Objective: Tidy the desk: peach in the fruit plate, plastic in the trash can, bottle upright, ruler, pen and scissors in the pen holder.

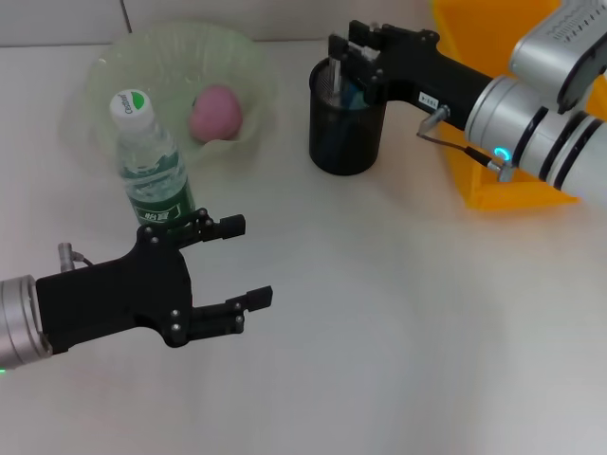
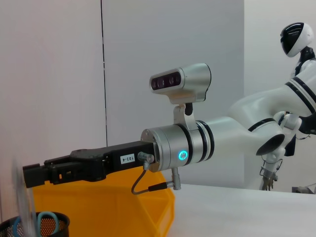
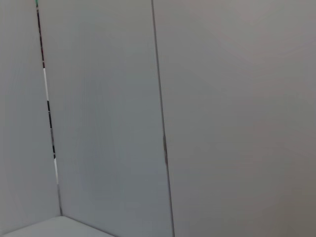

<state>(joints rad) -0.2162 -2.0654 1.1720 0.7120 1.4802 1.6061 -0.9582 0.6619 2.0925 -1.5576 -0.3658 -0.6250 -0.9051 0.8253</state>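
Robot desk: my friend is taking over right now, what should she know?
Left gripper: open, holding nothing, low over the table just in front of the bottle.
Right gripper: over the pen holder; cannot see what it grips.
Bottle stands upright. Peach lies in the fruit plate. Scissors handles show inside the pen holder. Yellow trash can sits behind the right arm.
No plastic, pen or ruler lies loose on the table.
Left: check that the right gripper has let go, then pull both arms back.
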